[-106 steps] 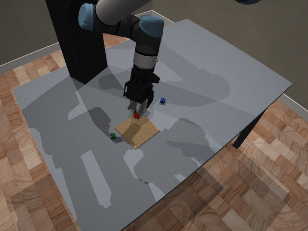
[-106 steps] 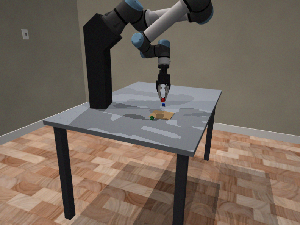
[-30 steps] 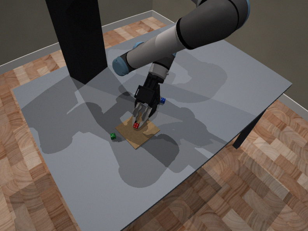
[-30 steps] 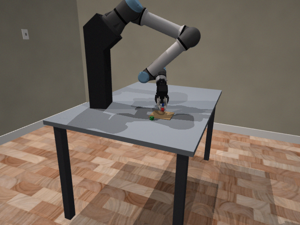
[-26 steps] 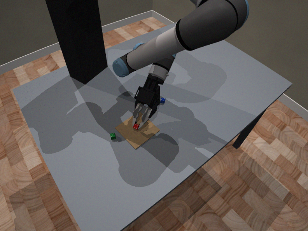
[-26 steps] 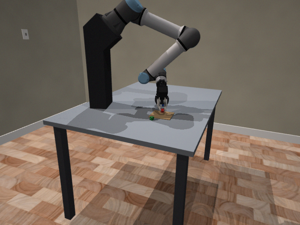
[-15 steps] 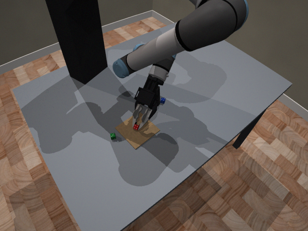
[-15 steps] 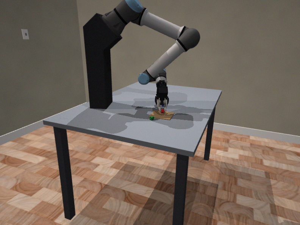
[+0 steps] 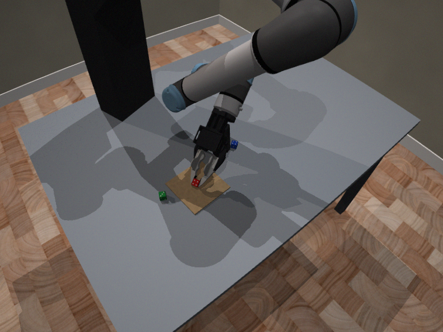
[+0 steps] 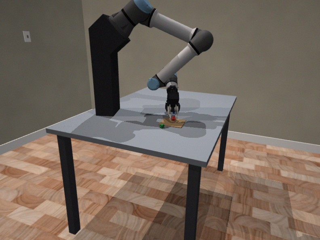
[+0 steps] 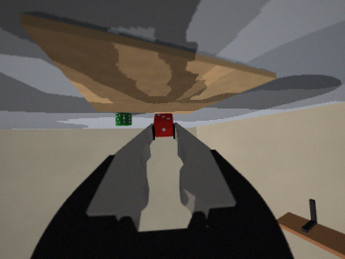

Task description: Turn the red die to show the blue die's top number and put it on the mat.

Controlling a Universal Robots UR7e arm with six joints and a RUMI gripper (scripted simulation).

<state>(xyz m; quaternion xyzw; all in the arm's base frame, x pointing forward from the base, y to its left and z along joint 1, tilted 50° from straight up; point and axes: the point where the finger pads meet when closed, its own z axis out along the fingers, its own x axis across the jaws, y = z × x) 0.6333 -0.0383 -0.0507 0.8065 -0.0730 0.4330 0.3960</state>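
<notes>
In the top view I have the red die point(image 9: 195, 182) point(image 10: 173, 118) point(image 11: 164, 125) at the very tips of the gripper point(image 9: 197, 180) point(image 10: 173, 118) point(image 11: 164, 124), pinched between its two pale fingers, and it appears over the tan mat point(image 9: 194, 203) point(image 10: 178, 125) point(image 11: 101, 66); whether it touches the mat I cannot tell from here. My gripper leans, its black body behind the die on the blue die's side and its fingers slanting down toward the mat. The green die point(image 9: 163, 195) point(image 10: 162, 126) point(image 11: 123, 119) sits on the grey table point(image 9: 118, 278) point(image 10: 144, 144) just beside the mat, off it, and the blue die point(image 9: 234, 144) point(image 10: 173, 112) sits on the table near the gripper's body, well apart from the mat. The arm point(image 9: 229, 71) point(image 10: 178, 62) reaches across above the table, its forearm sloping down to a blue-capped joint, with the wrist folded under it. In the exterior view I see the red die between the fingertips, low at the mat, the green die by the mat's near edge and the blue die partly hidden behind the fingers. From the dark pedestal point(image 10: 103, 72) my arm goes out high, bends at the elbow and folds back down to the wrist. In the wrist view both fingers converge on the red die, one against each side, with a single pip on the face toward me; the mat spreads beyond it at a slant, and the green die shows off to one side, apart from the fingers

- The elbow point(image 9: 304, 33) point(image 10: 203, 41) has dropped a good way from where I saw it a few seconds ago, and the forearm point(image 9: 229, 67) point(image 10: 178, 61) has come down with it.
- The claw point(image 9: 196, 181) point(image 10: 173, 118) point(image 11: 164, 124) was pointing nearly straight down; now it leans over at a strong slant.
- The red die point(image 9: 195, 182) point(image 10: 173, 118) point(image 11: 164, 125), carried in it, has come lower and shifted from the mat's point(image 9: 194, 202) point(image 10: 178, 125) point(image 11: 88, 54) back corner towards its middle.
- From the side, the blue die point(image 9: 234, 144) point(image 10: 173, 112), once plainly visible, now peeks between the fingers.
- Shadows across the bench point(image 9: 136, 285) point(image 10: 154, 144) have changed shape.
</notes>
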